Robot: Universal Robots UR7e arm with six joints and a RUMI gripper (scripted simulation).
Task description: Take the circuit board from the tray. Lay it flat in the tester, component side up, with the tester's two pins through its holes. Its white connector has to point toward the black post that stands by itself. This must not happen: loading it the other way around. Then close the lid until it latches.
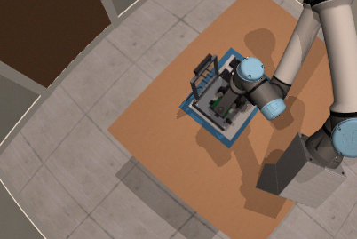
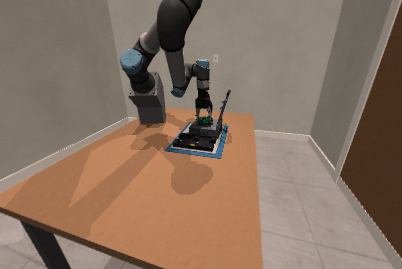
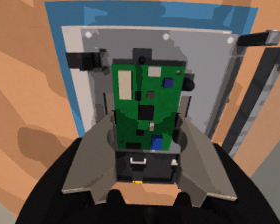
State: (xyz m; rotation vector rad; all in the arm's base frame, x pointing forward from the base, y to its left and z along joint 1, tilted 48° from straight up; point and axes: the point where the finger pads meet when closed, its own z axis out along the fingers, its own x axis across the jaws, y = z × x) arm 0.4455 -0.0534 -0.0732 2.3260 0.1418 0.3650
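We have the claw (image 1: 221, 105) (image 2: 203, 116) (image 3: 145, 112) clamped on the circuit board (image 1: 216, 103) (image 2: 203, 120) (image 3: 158, 117), component side up between its fingers. Directly beneath the claw lies the tester (image 1: 205, 99) (image 2: 204, 131) (image 3: 206, 112); we cannot tell whether the pins are through the holes. Beside the claw, the tester's lid (image 1: 216, 66) (image 2: 224, 109) (image 3: 257, 95) stands open. Around all this, farther out, runs a blue border (image 1: 229, 143) (image 2: 217, 155) (image 3: 58, 37) on the wooden table (image 1: 155, 126) (image 2: 190, 207) (image 3: 16, 100).

Beyond my angular grey fingers, a short black clamp-like block (image 3: 81, 60) and a small black round knob (image 3: 189, 84) flank the green rectangular board (image 3: 149, 107); the raised dark-grey frame-shaped lid (image 1: 216, 69) (image 2: 224, 109) obstructs one side.
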